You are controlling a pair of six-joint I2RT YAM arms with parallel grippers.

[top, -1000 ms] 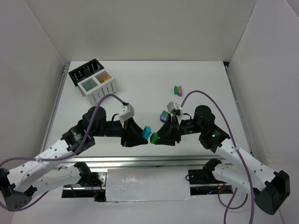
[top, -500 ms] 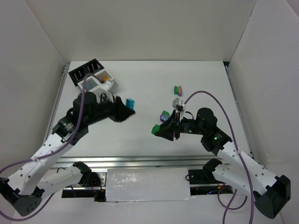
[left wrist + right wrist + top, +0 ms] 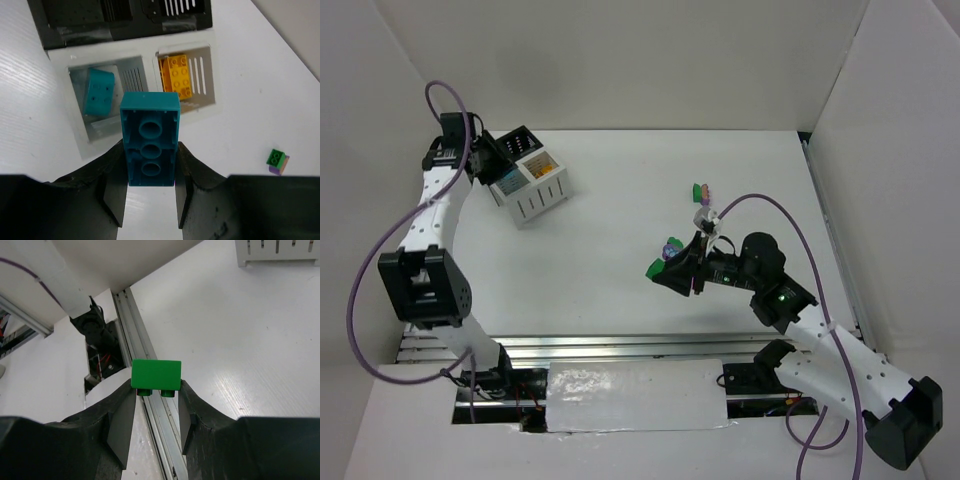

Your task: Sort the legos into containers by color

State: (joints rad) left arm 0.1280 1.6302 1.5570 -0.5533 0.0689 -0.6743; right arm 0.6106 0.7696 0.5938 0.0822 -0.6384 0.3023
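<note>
The left fingers are clenched on a teal brick, hanging right over the white bin, above the compartment holding a second teal brick, with orange bricks next door. The right fingers pinch a green brick up off the counter, well apart from the bin.

A robotics lab test cell: plain white panels wall in a white desk, aluminium rail at 6 o'clock.
</note>
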